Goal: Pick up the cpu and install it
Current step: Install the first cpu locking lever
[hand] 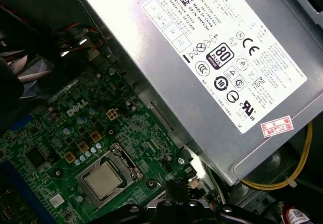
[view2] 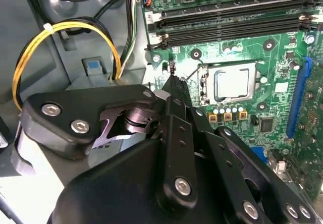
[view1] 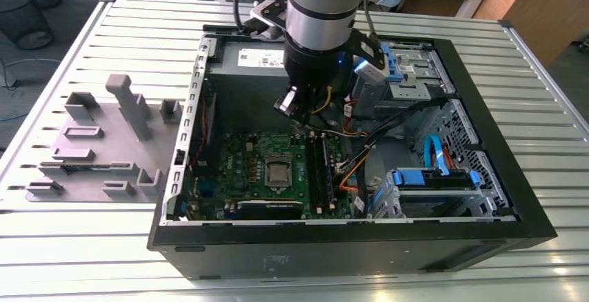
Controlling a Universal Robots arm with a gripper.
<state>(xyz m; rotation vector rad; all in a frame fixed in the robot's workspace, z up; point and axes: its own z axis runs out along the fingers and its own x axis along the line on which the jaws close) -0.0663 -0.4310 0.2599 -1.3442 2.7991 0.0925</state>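
the cpu (view2: 232, 82) sits in the motherboard (view2: 282, 57) socket, inside the pc case (view1: 478, 143). the gripper (view2: 173, 77) hangs above with jaws pressed together, holding nothing.

A slatted metal table (view1: 138, 33) of pale ribbed profiles carries everything. Lying on its side across the middle is an open black PC case (view1: 368, 247), its interior facing up. Just beside it, toward the exterior view's left, sits a grey plastic fixture of stepped holder blocks (view1: 101, 143), resting flat on the slats.
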